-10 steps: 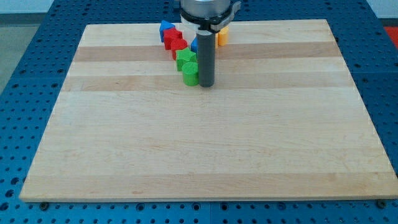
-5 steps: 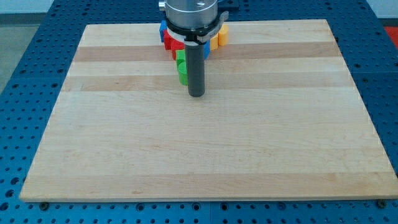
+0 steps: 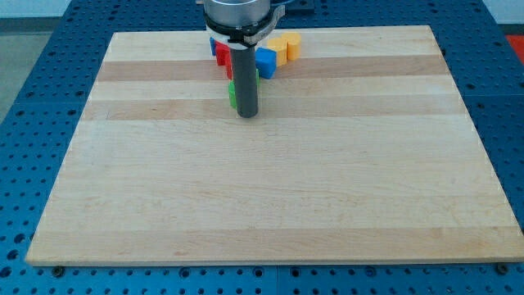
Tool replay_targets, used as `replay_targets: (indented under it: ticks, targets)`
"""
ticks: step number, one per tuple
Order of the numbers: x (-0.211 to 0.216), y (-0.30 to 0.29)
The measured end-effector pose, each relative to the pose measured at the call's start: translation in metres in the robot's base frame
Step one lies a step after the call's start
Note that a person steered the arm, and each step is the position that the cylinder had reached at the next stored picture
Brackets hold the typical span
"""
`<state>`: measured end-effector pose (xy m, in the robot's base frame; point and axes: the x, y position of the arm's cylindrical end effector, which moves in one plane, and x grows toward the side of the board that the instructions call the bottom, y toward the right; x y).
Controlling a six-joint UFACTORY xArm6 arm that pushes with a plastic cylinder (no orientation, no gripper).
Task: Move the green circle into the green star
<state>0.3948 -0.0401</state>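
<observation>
My tip (image 3: pixel 246 115) rests on the wooden board (image 3: pixel 262 188), near the view's top, left of centre. The rod stands in front of the two green blocks and hides most of them. A sliver of the green circle (image 3: pixel 232 96) shows at the rod's left edge, just above the tip. A sliver of the green star (image 3: pixel 257 73) shows at the rod's right edge, higher up. I cannot tell whether the two green blocks touch.
A red block (image 3: pixel 222 54) lies left of the rod, and a blue block (image 3: pixel 265 62) right of it. Yellow blocks (image 3: pixel 285 46) sit by the board's top edge. A blue pegboard table (image 3: pixel 33 98) surrounds the board.
My tip has moved from the right side of the green circle toward the view's left and now stands in front of it. The green circle has shifted a little toward the view's left.
</observation>
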Motion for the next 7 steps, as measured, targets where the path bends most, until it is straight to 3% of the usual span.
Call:
replay_targets:
  ticks: [1, 3, 6, 7]
  targets:
    - [0.003, 0.01]
    - [-0.007, 0.141]
    - [-0.098, 0.294]
    - [-0.103, 0.321]
